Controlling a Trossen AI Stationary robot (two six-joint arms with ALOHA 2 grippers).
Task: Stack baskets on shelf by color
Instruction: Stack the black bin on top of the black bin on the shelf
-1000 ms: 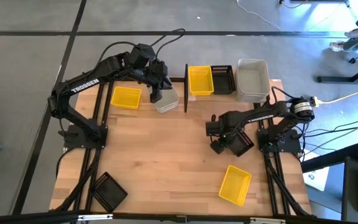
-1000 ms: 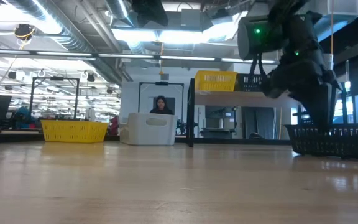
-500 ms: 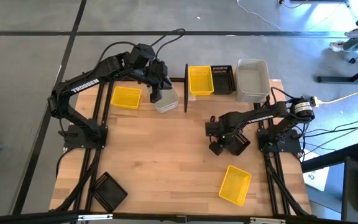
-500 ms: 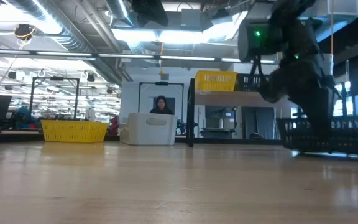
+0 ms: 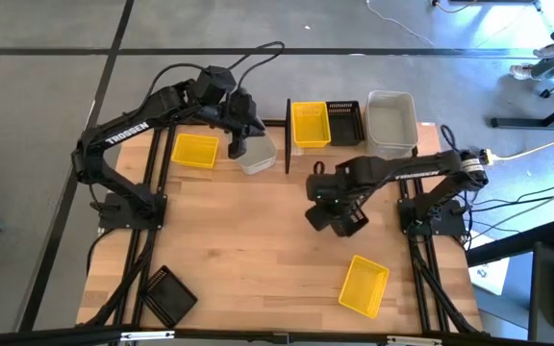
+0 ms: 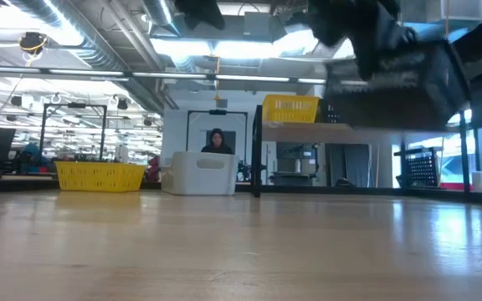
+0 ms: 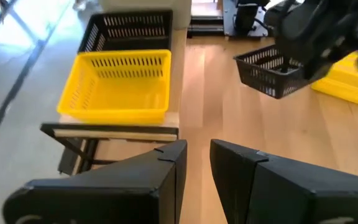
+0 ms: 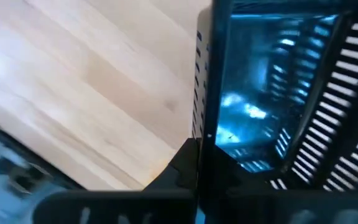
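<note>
Jaws of our right gripper [image 5: 333,213] pinch a black slatted basket [image 5: 346,216] by its rim, clear above the worktop [image 5: 258,250]. Its mate, the black basket on the shelf [image 5: 345,122], lies straight beyond, beside the yellow one [image 5: 309,125]. Our left gripper [image 5: 241,146] hovers over the whitish basket [image 5: 258,156], jaws spread narrowly.
</note>
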